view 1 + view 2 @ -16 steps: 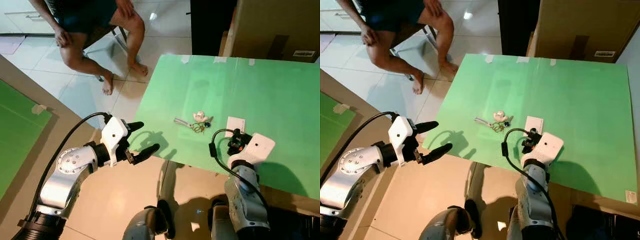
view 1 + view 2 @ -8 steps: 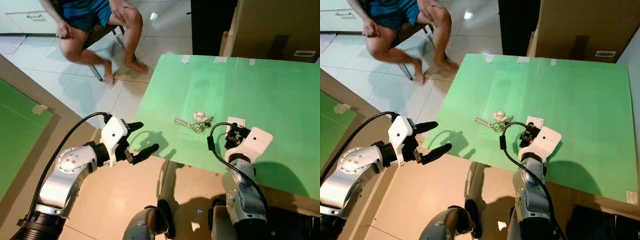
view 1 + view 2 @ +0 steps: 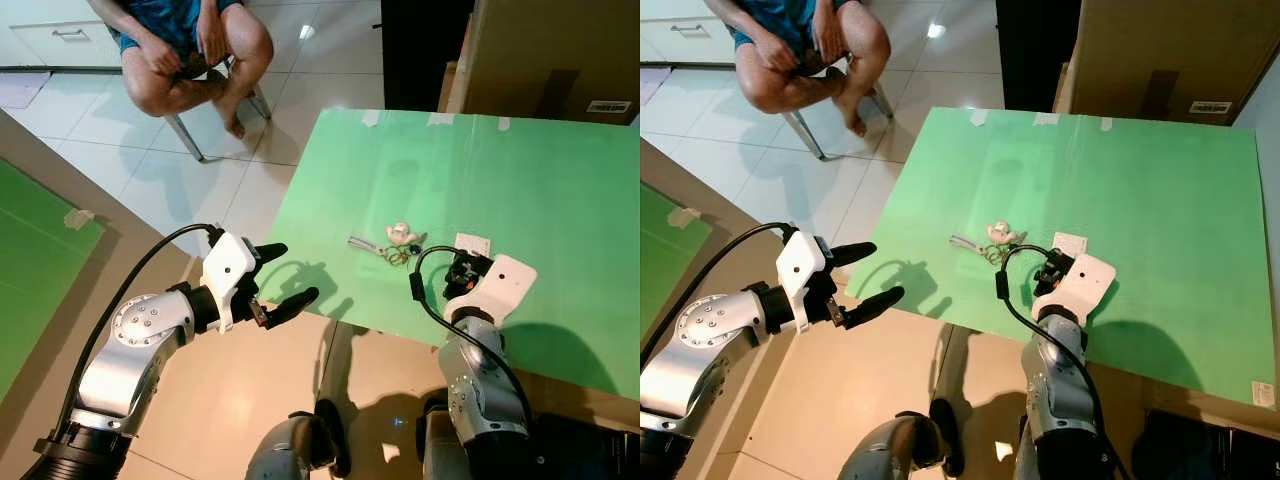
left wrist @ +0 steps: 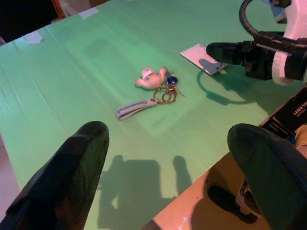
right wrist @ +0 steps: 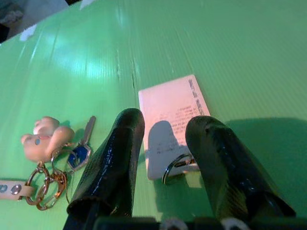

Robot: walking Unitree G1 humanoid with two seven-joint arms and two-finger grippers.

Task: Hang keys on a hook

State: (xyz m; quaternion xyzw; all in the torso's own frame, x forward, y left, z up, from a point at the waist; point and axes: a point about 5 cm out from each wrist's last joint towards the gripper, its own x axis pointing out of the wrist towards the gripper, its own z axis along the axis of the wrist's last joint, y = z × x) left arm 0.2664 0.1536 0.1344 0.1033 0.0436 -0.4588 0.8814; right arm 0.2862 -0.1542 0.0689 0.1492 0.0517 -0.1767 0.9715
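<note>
A key bunch (image 3: 393,246) with a white bear charm, a grey strap and gold rings lies on the green table (image 3: 520,170), near its front edge. Just to its right lies a white card (image 5: 172,108) with a small metal ring (image 5: 178,165) at its near end. My right gripper (image 5: 165,122) hovers low over that card, open, one finger on each side of the ring and nothing held. It sits right of the keys (image 5: 53,158). My left gripper (image 3: 292,273) hangs open off the table's front left edge, pointing toward the keys (image 4: 153,88).
A person sits on a chair (image 3: 180,50) on the tiled floor at the far left. A large cardboard box (image 3: 550,50) stands behind the table. A green mat (image 3: 30,250) lies on another table to my left. The table's front edge runs just under both grippers.
My right gripper has crept forward and left, over the card and closer to the keys. The person has crossed one leg over the other. My left arm has stayed put.
</note>
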